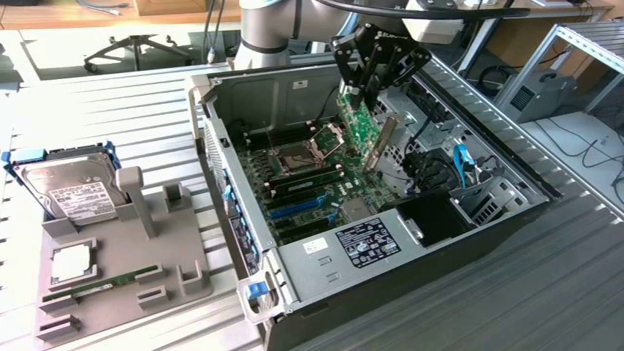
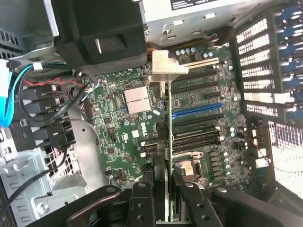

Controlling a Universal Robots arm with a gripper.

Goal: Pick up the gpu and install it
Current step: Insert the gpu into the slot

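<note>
My gripper (image 1: 369, 86) hangs over the open computer case (image 1: 410, 241), shut on the gpu (image 1: 363, 126). The card is held on edge above the motherboard (image 1: 322, 183), green board facing out, with its silver bracket (image 1: 386, 139) angling down toward the slots. In the wrist view the gpu (image 2: 170, 137) appears as a thin green edge running from my gripper (image 2: 166, 201) out to its bracket (image 2: 164, 64). The black fingers (image 2: 142, 201) clamp it from both sides. It hangs well above the slots, apart from the board below.
A silver hard drive (image 1: 69, 186) stands in a grey fixture (image 1: 146, 256) on the exterior view's left, with a thin RAM stick (image 1: 102, 281) lying in it. Inside the case are the CPU socket (image 1: 292, 157), black and blue cables (image 1: 458, 164) and a drive cage (image 1: 487, 201).
</note>
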